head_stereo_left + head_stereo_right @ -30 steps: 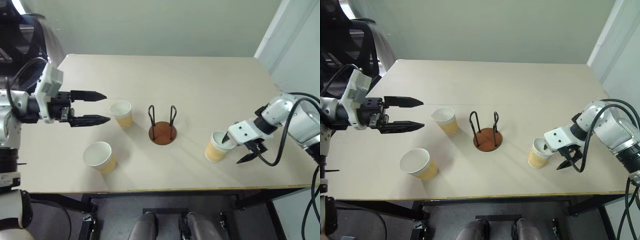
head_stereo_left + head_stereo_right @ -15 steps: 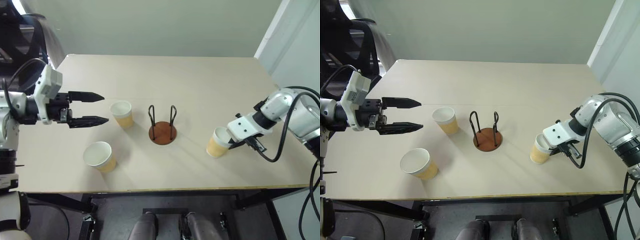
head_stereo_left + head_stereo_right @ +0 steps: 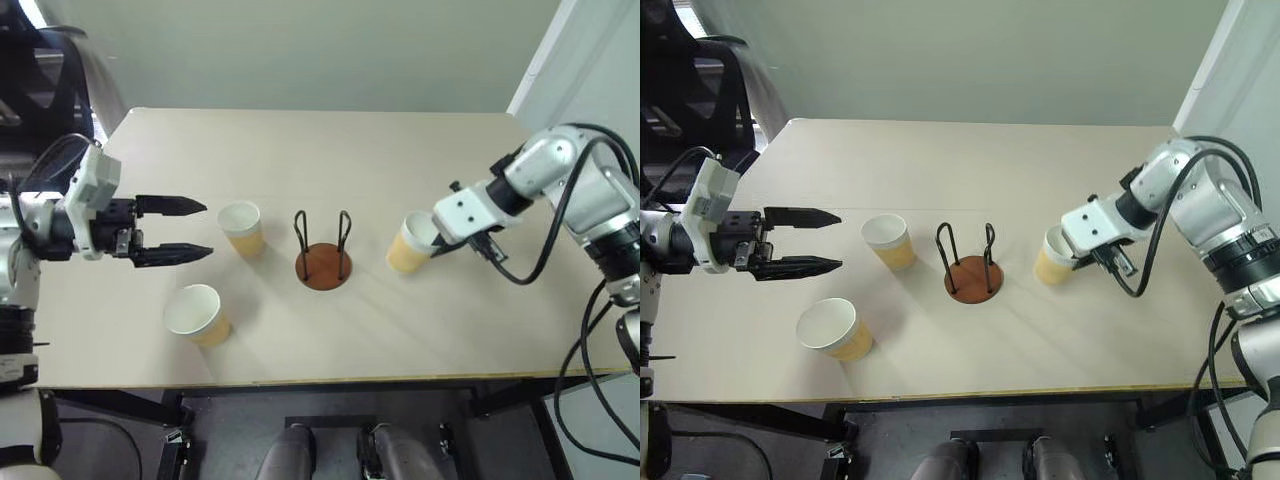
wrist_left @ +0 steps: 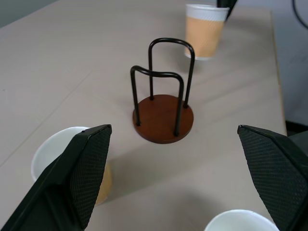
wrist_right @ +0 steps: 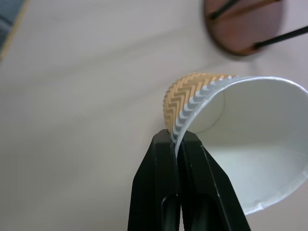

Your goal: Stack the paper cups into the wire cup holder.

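Seemingly unlabelled, chevron-ribbed paper cup point(image 5: 250, 144) pinched by right fingers point(image 5: 166, 178).

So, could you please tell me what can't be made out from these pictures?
- Right pincer, right wrist view: shut on the held cup's wall; the cup's base is hidden behind its own mouth.
- Cup near the left pincer, left wrist view: rim cut off by the frame edge.
- Wire cup holder, right wrist view: blurred, cut by the frame edge.

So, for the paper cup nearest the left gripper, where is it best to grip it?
Probably at the rim of the upright cup: one finger inside the open mouth, one outside, coming from above on its left side, where the open left gripper is. The right gripper pinches its cup likewise.
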Motion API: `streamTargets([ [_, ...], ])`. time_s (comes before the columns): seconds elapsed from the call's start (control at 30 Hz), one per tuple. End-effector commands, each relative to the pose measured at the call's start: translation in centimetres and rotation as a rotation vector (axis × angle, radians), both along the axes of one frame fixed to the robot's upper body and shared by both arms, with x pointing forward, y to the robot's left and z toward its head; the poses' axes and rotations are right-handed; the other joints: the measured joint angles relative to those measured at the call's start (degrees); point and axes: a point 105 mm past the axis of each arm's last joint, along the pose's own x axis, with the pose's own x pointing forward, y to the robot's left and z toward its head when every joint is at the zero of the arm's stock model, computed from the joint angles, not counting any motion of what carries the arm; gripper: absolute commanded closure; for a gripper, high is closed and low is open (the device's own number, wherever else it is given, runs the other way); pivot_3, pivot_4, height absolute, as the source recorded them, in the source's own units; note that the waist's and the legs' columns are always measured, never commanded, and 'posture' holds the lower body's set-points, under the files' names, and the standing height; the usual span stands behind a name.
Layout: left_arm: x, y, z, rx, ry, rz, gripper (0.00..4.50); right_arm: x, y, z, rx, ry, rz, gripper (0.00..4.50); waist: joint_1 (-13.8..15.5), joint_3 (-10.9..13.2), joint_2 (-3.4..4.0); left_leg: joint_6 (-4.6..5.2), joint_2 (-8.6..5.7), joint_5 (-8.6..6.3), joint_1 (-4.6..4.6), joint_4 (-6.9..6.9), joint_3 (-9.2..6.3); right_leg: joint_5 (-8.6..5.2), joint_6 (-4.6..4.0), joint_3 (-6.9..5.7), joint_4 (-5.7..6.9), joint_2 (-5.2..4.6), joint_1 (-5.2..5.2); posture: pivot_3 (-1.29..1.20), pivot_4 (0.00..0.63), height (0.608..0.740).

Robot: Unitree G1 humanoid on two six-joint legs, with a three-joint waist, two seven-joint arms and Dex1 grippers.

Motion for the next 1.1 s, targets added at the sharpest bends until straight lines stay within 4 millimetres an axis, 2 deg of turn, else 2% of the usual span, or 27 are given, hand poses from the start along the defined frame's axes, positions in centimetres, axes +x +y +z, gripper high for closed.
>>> streamTargets([
  [0.03,-1.2,-0.5,0.9,0.002,-0.015,-0.076,0.0,0.4,0.6,3.6,0.055,-0.103,0.017,4.45,0.04,-0.01,-0.01,-0.02,0.0,-0.01,-0.02,-0.01,0.0,-0.06,-0.09,-0.01,0.03,0.0,-0.03,0.0,0.15,0.74],
  [0.17,-1.3,-1.0,0.5,-0.005,-0.005,-0.11,0.0,0.8,1.9,6.2,0.092,-0.176,0.051,4.45,0.13,0.0,0.0,-0.15,0.02,-0.11,0.0,0.0,-0.01,-0.19,-0.3,-0.03,0.23,0.0,-0.12,0.0,0.15,0.74],
  [0.47,-1.0,-1.2,0.1,0.01,0.011,-0.117,0.0,0.3,4.4,9.0,0.165,-0.233,0.132,4.45,0.07,0.0,0.0,-0.35,0.05,-0.2,0.0,-0.05,0.0,-0.29,-0.47,-0.06,0.32,0.0,-0.21,0.0,0.15,0.74],
  [0.73,-0.7,-1.2,-0.1,0.027,0.013,-0.115,0.0,-0.7,7.4,9.4,0.221,-0.221,0.232,4.45,0.05,0.0,0.0,-0.36,0.05,-0.2,-0.02,-0.05,0.0,-0.43,-0.69,-0.06,0.32,0.01,-0.22,0.0,0.15,0.74],
  [1.1,-0.9,-1.0,0.5,0.014,-0.002,-0.11,0.0,-1.0,9.5,8.7,0.241,-0.193,0.296,4.45,0.02,0.0,0.0,-0.39,0.05,-0.18,-0.03,-0.05,-0.01,-0.44,-0.72,-0.06,0.34,0.01,-0.25,0.0,0.15,0.74],
])
